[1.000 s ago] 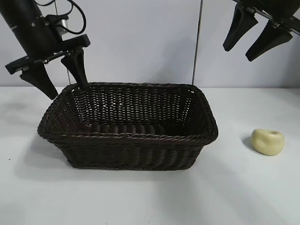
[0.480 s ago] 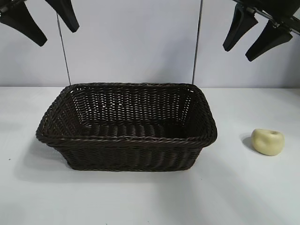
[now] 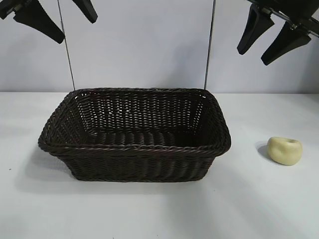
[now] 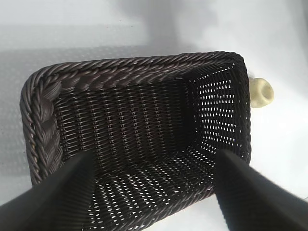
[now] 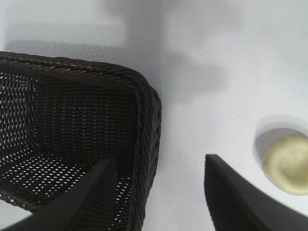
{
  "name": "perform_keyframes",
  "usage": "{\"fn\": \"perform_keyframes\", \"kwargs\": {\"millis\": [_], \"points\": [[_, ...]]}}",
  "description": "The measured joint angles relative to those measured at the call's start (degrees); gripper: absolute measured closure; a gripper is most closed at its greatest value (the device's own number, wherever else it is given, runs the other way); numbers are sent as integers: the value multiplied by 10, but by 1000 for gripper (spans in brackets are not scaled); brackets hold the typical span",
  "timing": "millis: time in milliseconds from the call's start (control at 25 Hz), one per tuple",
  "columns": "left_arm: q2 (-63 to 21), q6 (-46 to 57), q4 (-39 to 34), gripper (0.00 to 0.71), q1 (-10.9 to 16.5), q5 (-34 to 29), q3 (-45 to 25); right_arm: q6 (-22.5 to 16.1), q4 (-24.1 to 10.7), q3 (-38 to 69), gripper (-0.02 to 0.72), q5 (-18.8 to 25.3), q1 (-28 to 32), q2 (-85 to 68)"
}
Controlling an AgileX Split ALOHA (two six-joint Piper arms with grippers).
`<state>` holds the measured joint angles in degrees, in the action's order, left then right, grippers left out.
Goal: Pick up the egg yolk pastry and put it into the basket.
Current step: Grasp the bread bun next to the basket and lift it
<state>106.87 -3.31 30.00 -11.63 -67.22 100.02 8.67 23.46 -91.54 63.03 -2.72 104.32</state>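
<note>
Left gripper (image 3: 62, 17) runs off the top edge of the exterior view, only two dark finger tips showing. Right gripper (image 3: 266, 42) likewise, its arm cut by the top right corner. From the left wrist, the basket (image 4: 139, 72) wall hides part of the pastry (image 4: 261, 92). From the right wrist, the pastry is clipped by the edge, and the basket runs out of frame.

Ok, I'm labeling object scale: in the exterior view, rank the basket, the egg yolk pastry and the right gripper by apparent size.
1. basket, by far the largest.
2. right gripper, open, high at the view's top right; it is partly cut off, so its rank is unsure.
3. egg yolk pastry, smallest.
</note>
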Motion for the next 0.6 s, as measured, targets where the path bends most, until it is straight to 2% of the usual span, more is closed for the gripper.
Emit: {"fn": "perform_keyframes", "kwargs": {"millis": [160,400,600], "points": [[0,0,3,202,-3,17,-16,0,0,0,302,0,0,0],[0,0,3,202,-17,45,-76,0,0,0,302,0,0,0],[0,0,4,202,-20,56,-80,0,0,0,302,0,0,0]]}}
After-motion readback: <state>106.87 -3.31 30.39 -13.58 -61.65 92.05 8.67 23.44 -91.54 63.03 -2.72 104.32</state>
